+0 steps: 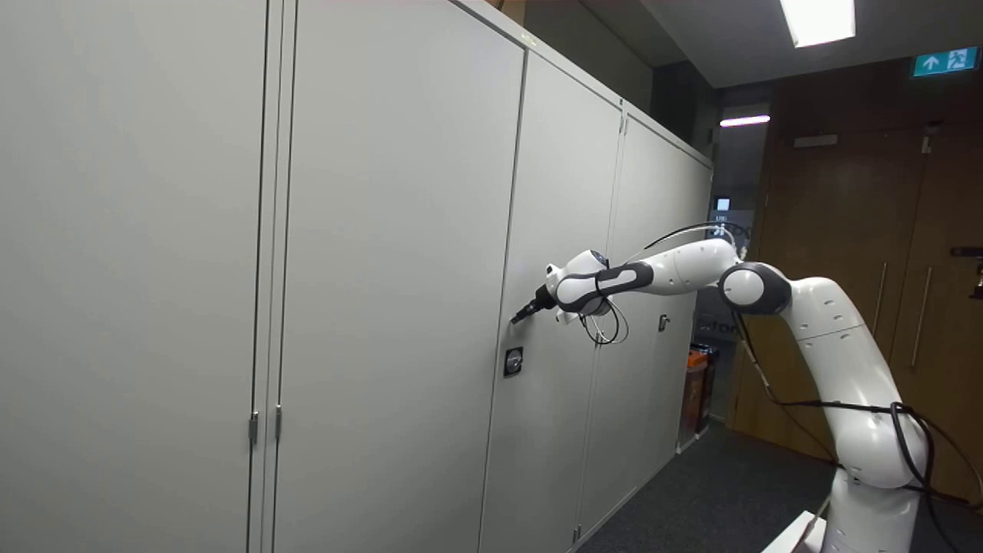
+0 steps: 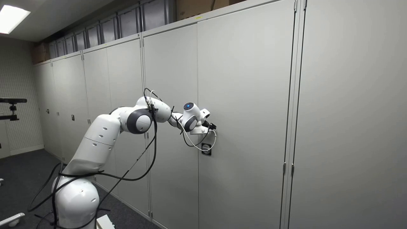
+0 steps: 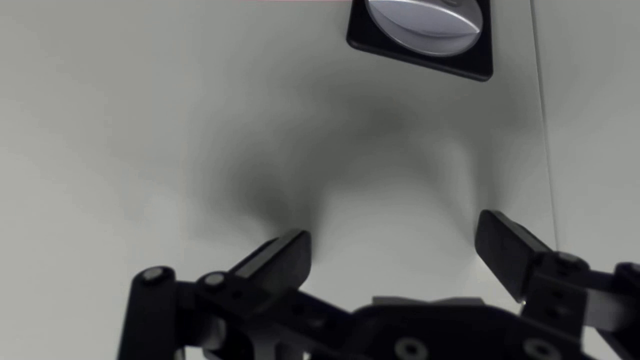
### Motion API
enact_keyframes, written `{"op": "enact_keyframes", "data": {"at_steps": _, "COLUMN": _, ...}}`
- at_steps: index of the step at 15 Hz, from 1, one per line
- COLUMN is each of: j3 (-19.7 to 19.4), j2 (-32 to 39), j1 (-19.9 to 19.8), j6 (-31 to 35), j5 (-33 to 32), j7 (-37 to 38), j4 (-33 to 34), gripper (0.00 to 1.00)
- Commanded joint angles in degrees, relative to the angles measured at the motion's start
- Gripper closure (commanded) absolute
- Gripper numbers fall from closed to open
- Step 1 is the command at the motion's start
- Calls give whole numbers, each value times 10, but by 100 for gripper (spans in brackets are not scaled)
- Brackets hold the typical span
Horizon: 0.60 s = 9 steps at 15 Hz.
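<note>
The gripper [image 3: 392,240] has its fingers [image 3: 500,250] spread well apart with nothing between them, presumably leaving room for something to enter. In both exterior views it is just above the turn latch [image 1: 513,362], close to the door [image 2: 248,95]; whether the tips touch that surface, I cannot tell. Just beside the turn latch runs the seam [image 3: 542,110], a likely spot for fastening the door's edge. A white cable [image 2: 216,140] loops in front of the turn latch in an exterior view, slack probably to avoid strain. The arm [image 1: 852,369] arches over from well away from the turn latch, seemingly giving the gripper its downward slant.
</note>
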Motion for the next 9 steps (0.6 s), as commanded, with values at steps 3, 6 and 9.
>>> {"op": "enact_keyframes", "data": {"at_steps": 3, "j3": 0, "j2": -59, "j1": -1, "j6": 12, "j5": -5, "j7": -9, "j4": -63, "gripper": 0}}
{"op": "enact_keyframes", "data": {"at_steps": 6, "j3": 2, "j2": -90, "j1": -2, "j6": 10, "j5": -4, "j7": -11, "j4": -100, "gripper": 0}}
{"op": "enact_keyframes", "data": {"at_steps": 9, "j3": 3, "j2": -125, "j1": -3, "j6": 11, "j5": -2, "j7": -13, "j4": -143, "gripper": 0}}
